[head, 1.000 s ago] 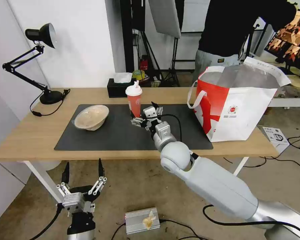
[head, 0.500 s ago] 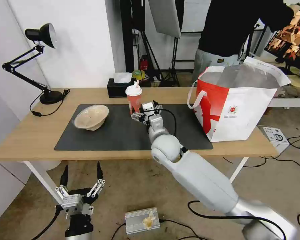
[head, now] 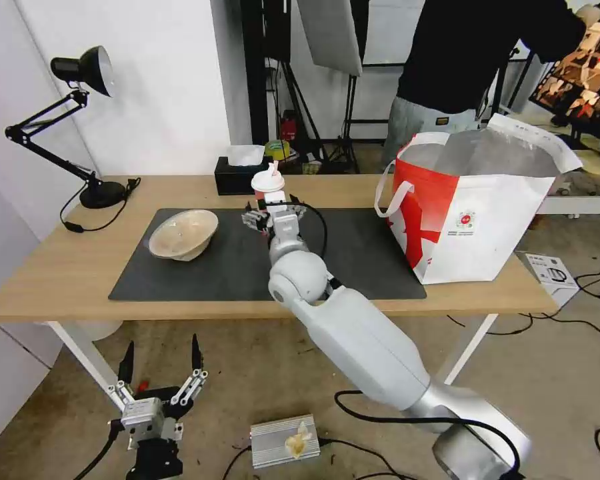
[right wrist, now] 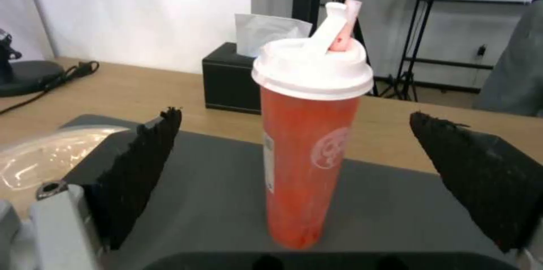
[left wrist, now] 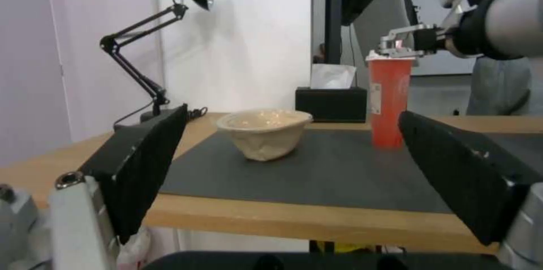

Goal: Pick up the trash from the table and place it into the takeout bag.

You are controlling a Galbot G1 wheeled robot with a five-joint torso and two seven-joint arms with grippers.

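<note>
The right gripper [head: 271, 215] is sitting just above the middle of the head view, lined up with the red cup [head: 267, 189], which is standing upright at the far edge of the dark grey mat [head: 353, 267] on the table [head: 60, 280]. In the right wrist view the cup [right wrist: 310, 147] is rising between the two black fingers [right wrist: 144, 172], which are spread wide with clear space on either side, so nothing is being held. The step in hand looks like the approach to the cup. The next move calls for bringing the open jaws level around the cup's body, below the white lid and straw, before closing, since a nudge could tip so tall a thing. The shallow beige bowl [head: 183, 233] is sitting upright on the mat, left of centre, and the takeout bag [head: 473, 207] is standing open on the table's right end, well apart from the cup. The left gripper [head: 159, 373] is hanging idle below the table edge at the lower left, its fingers apart and empty.
</note>
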